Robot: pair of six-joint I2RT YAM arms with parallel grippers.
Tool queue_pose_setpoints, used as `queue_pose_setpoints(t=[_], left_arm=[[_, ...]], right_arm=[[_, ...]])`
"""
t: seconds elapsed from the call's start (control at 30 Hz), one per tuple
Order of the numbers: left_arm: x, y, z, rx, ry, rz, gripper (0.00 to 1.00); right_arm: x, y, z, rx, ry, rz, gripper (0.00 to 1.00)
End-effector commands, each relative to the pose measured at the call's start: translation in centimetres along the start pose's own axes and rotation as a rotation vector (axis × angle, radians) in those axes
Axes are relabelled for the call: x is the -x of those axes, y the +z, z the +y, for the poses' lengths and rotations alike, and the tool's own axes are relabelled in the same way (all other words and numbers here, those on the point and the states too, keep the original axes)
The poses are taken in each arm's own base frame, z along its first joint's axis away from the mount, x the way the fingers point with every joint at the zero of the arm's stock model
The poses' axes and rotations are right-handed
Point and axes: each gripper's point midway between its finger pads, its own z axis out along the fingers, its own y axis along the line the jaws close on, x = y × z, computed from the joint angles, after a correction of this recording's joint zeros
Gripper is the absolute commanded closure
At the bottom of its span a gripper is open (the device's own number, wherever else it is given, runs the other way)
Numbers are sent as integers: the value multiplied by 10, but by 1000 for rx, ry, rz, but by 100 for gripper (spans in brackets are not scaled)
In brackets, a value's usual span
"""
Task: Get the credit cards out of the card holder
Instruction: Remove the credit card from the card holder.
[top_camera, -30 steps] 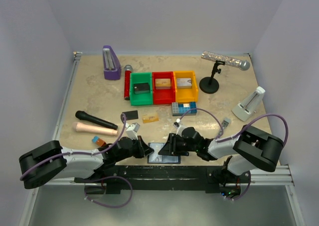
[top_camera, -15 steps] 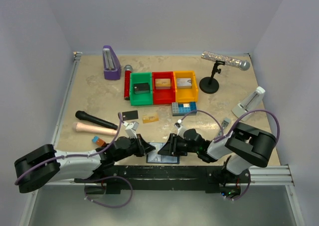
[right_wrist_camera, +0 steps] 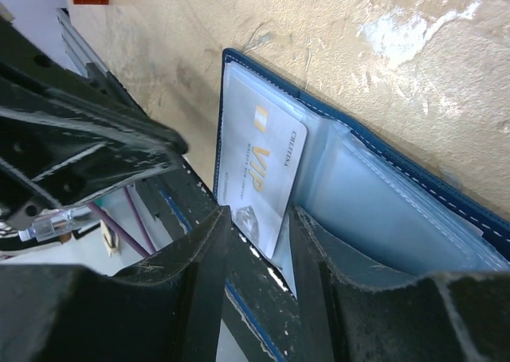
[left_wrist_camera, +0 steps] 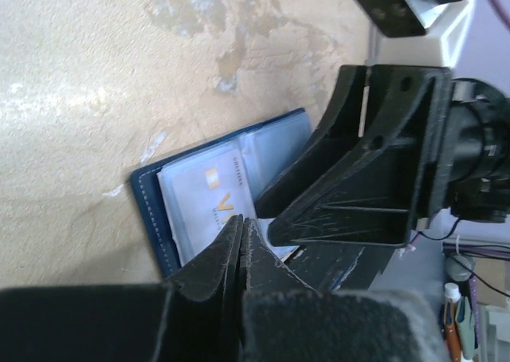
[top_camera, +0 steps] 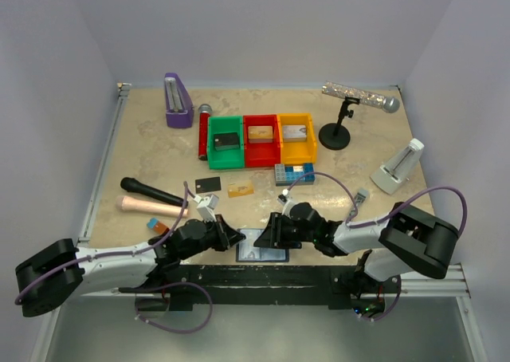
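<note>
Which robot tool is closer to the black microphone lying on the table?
Left. The left tool is to the right of the black microphone and nearer the arms' bases, at the card holder's left edge. The right tool is farther right, over the holder's other side.

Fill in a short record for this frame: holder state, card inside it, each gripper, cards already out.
holder: card holder lies open and flat at the table's near edge
card inside: silvery VIP card in one clear pocket
left gripper: left gripper shut, tips at that card
right gripper: right gripper open, fingers either side of the card's lower edge
cards out: black card and gold card lie on the table beyond the holder
task: unfinished
</note>
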Motion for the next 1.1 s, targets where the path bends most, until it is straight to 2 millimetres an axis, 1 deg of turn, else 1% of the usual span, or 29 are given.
queue_pose_setpoints(t=[0.0,0.1,0.2,0.47,0.6,0.77,1.07], left_arm=[[-21,0,27,42,18,58,100],[-26,2,31,56,11,80,100],[-28,3,33,60,3,83,100],[-30,3,39,78,2,85,100],[-32,2,43,87,0,88,100],[-32,1,45,90,-3,86,100],[-33,0,48,97,-5,86,100]], right_arm=[[7,-1,1,-21,-38,-26,59],[9,-2,9,9,-50,-30,59],[10,-4,15,37,-59,-34,59],[9,-2,25,78,-72,-18,60],[6,0,17,45,-63,-4,60],[-1,3,2,-1,-46,23,61],[-2,4,-7,-45,-31,25,61]])
